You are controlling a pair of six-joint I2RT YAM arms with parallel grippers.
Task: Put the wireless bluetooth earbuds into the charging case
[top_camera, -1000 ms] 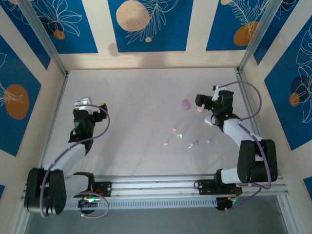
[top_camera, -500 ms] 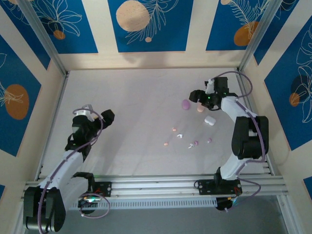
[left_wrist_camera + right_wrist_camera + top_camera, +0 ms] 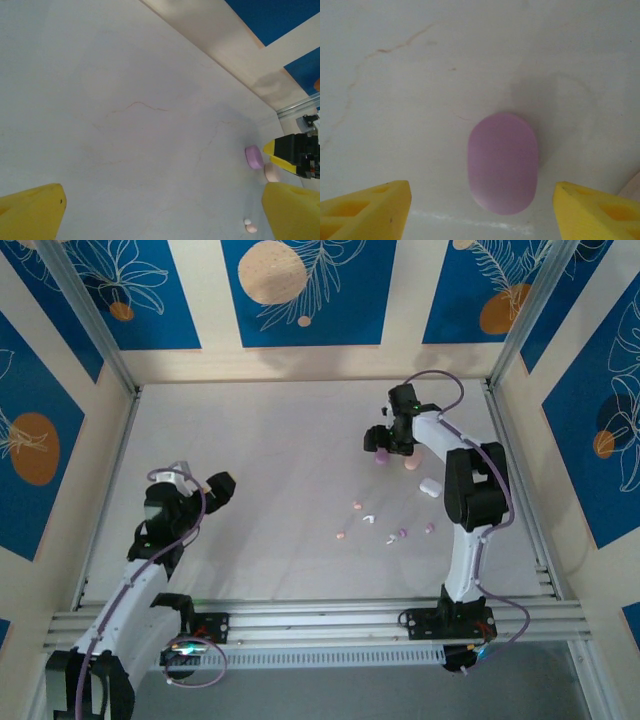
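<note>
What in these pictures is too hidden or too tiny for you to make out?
Top view: the earbuds are specks, too small to tell their shapes.
Top view: the right gripper covers part of the purple case.
Right wrist view: the peach case is cut off by the frame edge.
Left wrist view: the right gripper hides part of the peach case.

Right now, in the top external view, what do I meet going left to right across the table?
left gripper → lower pink earbud → upper pink earbud → purple case → peach case → white case. The other earbuds overlap these sideways, so I left them out.
</note>
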